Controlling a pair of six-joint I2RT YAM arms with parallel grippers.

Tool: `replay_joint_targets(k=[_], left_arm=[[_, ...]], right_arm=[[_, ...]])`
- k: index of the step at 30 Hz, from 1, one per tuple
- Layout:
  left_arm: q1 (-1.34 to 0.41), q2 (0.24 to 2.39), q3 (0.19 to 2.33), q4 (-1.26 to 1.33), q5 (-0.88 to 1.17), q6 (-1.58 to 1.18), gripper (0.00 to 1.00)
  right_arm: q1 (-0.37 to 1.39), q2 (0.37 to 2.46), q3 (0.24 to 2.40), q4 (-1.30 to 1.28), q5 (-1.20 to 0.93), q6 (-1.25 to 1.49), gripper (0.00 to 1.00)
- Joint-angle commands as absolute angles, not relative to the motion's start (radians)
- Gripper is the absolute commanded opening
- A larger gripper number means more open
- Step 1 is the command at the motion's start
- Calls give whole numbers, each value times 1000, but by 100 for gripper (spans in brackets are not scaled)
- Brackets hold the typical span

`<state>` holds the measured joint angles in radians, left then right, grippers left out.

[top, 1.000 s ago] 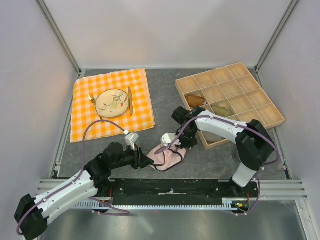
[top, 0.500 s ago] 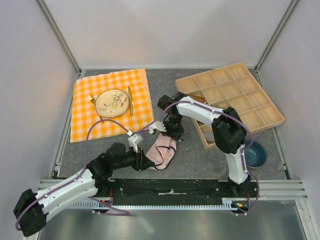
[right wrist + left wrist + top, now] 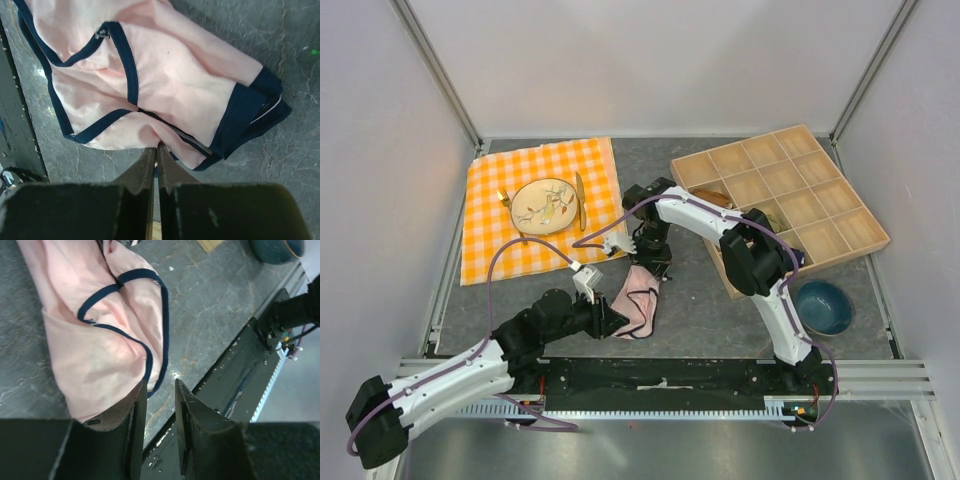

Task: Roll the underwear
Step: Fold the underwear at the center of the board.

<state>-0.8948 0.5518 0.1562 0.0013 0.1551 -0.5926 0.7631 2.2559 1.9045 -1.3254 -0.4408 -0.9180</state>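
- Underwear (image 3: 640,298): lies on the grey table (image 3: 705,300) between both grippers. Its long axis runs near to far.
- Left gripper (image 3: 160,388): sits at the near end. Jaws are narrowly parted with no fabric seen between them, and the fingers hover above the pink corner.
- Right gripper (image 3: 156,150): sits at the far hem. Jaws are almost closed, and a pinch cannot be confirmed.
- Judgement: rolling would run along this axis.

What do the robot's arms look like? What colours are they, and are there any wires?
The left arm and the right arm are smooth white tubes joined by chunky black joints. A thin purple cable loops along each one. The left gripper and the right gripper each have two flat dark fingers.
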Motion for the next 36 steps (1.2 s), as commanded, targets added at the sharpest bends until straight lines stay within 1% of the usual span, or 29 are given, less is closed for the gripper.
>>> replay_joint_targets(k=[1,5,14,17,23,27,32,36], left_arm=[[-900,581,153,12,16,-644,35],[-900,607,156,32,6,-666,35],[-900,669,169,32,-26,-667,35],[-900,680,166,32,-28,-675,35],[-900,615,166,43,35,-666,35],[-900,566,178,67,81,-653,35],[-900,607,169,231,127,-660,35],[-900,741,176,379,138,-666,35]], right_arm=[[781,2273,1977,-1358,-500,-877,9],[787,2283,2012,-1359,-499,-862,9],[799,2309,2066,-1330,-491,-810,17],[808,2324,2075,-1309,-477,-782,18],[827,2347,2082,-1249,-457,-727,19],[841,2362,2102,-1232,-448,-706,17],[842,2368,2126,-1230,-448,-696,17],[842,2373,2126,-1227,-453,-692,17]])
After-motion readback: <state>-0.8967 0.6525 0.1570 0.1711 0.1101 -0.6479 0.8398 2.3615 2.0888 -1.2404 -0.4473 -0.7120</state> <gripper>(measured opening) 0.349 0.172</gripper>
